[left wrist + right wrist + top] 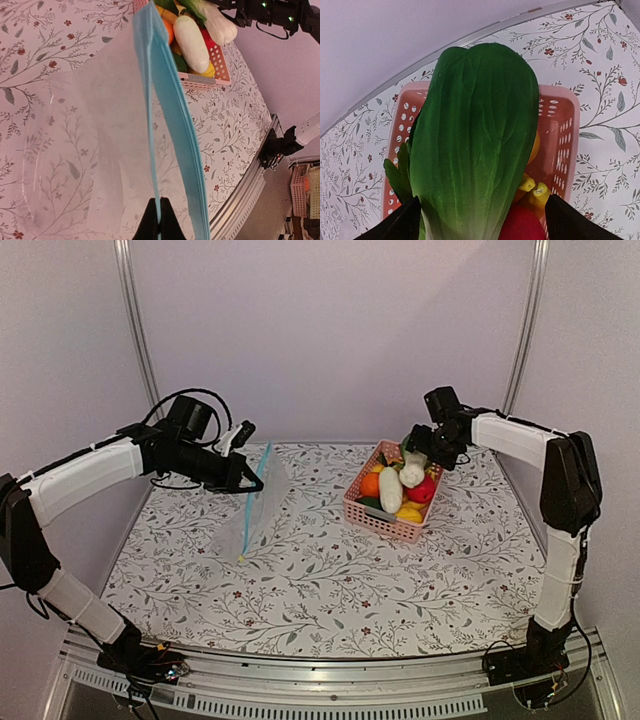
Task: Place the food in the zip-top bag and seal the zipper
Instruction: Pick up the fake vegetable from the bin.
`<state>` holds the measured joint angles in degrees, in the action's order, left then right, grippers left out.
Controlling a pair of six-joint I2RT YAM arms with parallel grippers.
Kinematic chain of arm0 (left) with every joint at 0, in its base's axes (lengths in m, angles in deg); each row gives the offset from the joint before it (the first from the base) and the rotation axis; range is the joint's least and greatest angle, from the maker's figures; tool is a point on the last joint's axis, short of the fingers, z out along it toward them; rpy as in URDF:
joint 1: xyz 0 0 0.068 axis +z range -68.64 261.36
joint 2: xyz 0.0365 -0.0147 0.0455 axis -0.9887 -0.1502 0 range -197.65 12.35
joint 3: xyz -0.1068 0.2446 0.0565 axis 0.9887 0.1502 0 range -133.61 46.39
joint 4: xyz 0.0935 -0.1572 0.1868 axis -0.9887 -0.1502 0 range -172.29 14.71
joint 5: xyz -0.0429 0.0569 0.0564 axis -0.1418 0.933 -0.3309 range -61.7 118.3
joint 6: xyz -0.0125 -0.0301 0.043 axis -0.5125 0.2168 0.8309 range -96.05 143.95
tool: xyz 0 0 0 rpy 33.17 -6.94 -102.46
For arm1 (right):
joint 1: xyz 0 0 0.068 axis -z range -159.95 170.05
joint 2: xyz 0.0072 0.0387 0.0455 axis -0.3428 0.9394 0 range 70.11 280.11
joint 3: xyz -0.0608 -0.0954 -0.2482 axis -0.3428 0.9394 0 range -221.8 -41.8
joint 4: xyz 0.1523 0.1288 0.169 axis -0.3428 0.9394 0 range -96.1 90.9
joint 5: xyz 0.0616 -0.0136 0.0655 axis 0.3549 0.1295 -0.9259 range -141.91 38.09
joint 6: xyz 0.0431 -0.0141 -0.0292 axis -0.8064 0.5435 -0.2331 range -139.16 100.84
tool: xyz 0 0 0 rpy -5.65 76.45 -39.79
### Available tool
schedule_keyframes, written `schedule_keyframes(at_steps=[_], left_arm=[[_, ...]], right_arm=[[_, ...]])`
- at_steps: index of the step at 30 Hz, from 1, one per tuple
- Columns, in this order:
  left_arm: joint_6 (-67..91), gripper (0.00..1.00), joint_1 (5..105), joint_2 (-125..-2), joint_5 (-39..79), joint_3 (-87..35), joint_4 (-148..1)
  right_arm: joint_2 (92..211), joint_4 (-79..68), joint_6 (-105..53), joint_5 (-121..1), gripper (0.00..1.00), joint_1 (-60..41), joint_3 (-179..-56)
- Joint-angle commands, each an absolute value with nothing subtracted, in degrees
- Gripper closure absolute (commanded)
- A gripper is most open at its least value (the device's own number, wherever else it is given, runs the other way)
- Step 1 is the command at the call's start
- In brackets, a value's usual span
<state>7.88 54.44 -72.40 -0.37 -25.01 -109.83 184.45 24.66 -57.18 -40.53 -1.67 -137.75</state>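
My left gripper (256,483) is shut on the light-blue zipper (260,480) of the clear zip-top bag (255,520), holding the mouth edge up while the bag hangs to the table. In the left wrist view the fingers (150,222) pinch one zipper strip (154,165); the other strip bows away, so the mouth gapes. My right gripper (418,452) is open over the pink basket (385,522), its fingers either side of the bok choy (475,145). A red fruit (522,227) and an orange fruit (371,483) lie in the basket.
The basket (560,130) also holds a long white vegetable (390,490) and yellow pieces (537,192). It stands at the table's back right. The back wall and frame posts stand close behind both arms.
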Motion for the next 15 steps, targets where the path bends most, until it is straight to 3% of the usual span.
schedule_keyframes(at_steps=[1,11,15], left_arm=[[7.7,1.00,55.3,-71.0,-1.2,-24.1,-108.6],[7.6,1.00,55.5,-70.9,-1.2,-24.0,-108.7],[7.6,1.00,55.7,-70.9,-1.3,-24.0,-108.7]], right_arm=[[187.8,25.4,-59.2,-44.6,0.14,0.2,-141.6],[192.5,25.2,-61.3,-49.2,0.20,0.4,-144.0],[192.4,23.7,-61.9,-49.8,0.32,0.4,-143.5]])
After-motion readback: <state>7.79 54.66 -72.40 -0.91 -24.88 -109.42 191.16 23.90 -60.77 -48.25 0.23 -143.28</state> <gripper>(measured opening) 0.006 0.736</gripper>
